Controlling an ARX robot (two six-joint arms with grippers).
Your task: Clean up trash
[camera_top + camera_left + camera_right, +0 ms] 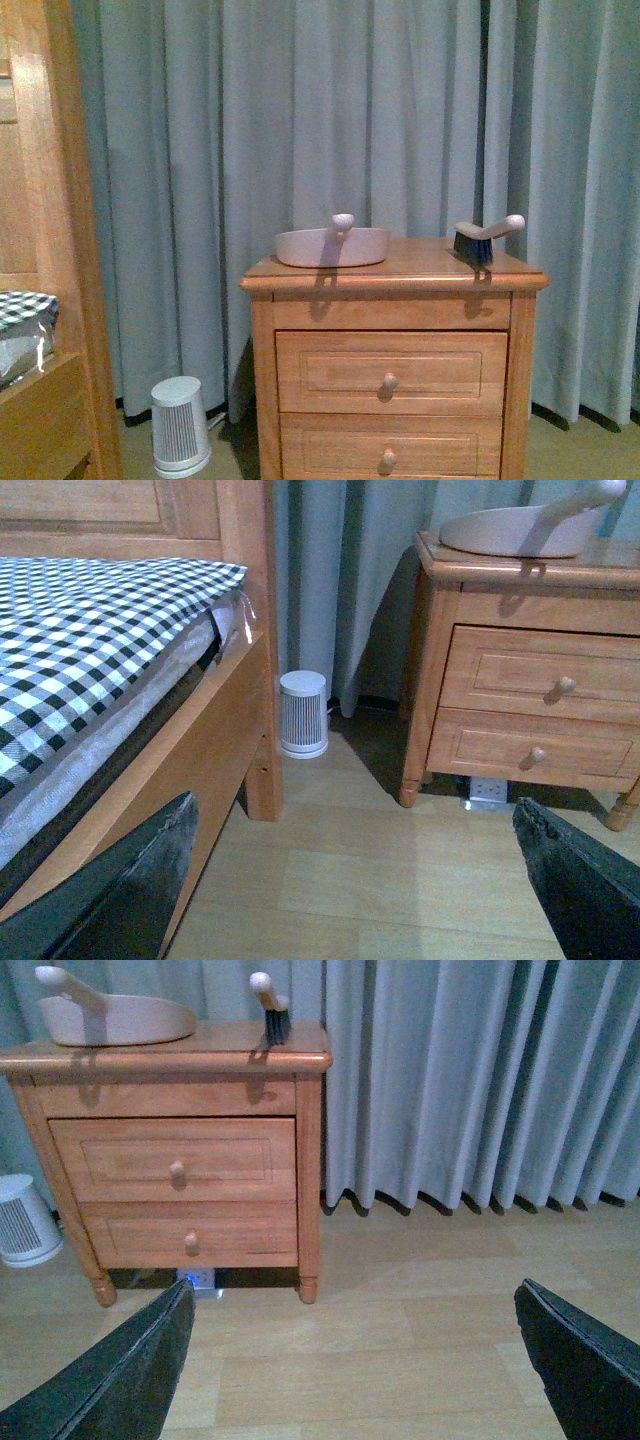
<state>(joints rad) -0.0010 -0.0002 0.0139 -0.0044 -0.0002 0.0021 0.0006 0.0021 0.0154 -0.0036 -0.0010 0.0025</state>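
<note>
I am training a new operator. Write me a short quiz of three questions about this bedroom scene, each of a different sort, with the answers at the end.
1. Multiple choice: what lies on the nightstand next to the dustpan?
A) a lamp
B) a brush
C) a cup

2. True or false: the trash shows in at least one of the three views.

3. Short answer: in the left wrist view, what stands on the floor between the bed and the nightstand?

Key
1. B
2. False: no scrap shows on the nightstand, the bed or the floor in any view.
3. A small white appliance with a ribbed side, in front of the curtain.
</note>
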